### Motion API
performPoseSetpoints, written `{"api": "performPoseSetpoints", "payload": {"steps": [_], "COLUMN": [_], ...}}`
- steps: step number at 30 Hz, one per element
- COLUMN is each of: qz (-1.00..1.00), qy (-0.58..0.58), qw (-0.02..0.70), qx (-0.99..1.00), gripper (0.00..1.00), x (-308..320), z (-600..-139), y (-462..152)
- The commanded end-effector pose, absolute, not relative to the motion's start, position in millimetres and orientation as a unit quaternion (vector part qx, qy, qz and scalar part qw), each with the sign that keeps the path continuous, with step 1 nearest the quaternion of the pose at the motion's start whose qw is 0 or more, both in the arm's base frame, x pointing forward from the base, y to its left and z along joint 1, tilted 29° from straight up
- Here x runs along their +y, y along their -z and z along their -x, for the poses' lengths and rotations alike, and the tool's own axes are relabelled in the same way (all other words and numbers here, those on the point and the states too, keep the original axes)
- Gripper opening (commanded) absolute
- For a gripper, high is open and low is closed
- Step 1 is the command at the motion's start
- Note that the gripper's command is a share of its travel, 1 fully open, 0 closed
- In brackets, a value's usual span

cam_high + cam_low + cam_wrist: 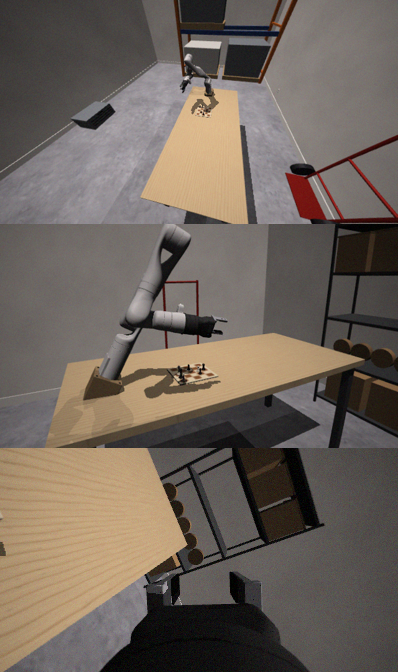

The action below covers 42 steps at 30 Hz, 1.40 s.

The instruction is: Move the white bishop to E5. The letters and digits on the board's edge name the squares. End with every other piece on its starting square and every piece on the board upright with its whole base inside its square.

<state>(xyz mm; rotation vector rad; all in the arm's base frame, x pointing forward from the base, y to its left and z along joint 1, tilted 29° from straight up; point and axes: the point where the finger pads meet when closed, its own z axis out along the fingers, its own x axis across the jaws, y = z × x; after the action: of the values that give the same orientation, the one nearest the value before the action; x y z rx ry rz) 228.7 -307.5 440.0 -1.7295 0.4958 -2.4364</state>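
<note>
A small chessboard [211, 374] [208, 116] lies on the wooden table [264, 354] [202, 155] [75, 523], not far from the arm's base. Several black pieces [180, 373] stand on it, and one pale piece, the white bishop [198, 369], stands among them toward the board's right half. The squares' letters are too small to read. My gripper [221, 326] [182, 90] [204, 583] is open and empty. It points sideways, high above the table and on the board's near side. The wrist view looks past the table edge and shows only a sliver of the board at its left edge.
A dark shelf rack [351, 317] [270, 498] with cardboard boxes and round rolls [360, 351] stands beyond the table's right end. A red hand truck [326, 186] [180, 282] stands by the wall. A grey crate [93, 115] lies on the floor.
</note>
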Motion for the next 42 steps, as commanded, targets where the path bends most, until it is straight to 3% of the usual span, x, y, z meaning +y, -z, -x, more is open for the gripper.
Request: {"api": "performPoseSetpoints", "payload": {"steps": [1,24,34,42], "qz": [0.57,0.575,0.608,0.678], "qy": [0.803,0.8,0.769,0.669], "qw": [0.056,0.07,0.158,0.299], "qx": [0.163,0.157,0.117,0.045], "gripper": [1.0,1.0,1.0,1.0], "x": [-307.6,-305.4,-290.3,-262.6], "z": [-228.5,-232.4,-256.4,-292.9], "y": [-440.5,-437.7,-417.4,-368.1]}}
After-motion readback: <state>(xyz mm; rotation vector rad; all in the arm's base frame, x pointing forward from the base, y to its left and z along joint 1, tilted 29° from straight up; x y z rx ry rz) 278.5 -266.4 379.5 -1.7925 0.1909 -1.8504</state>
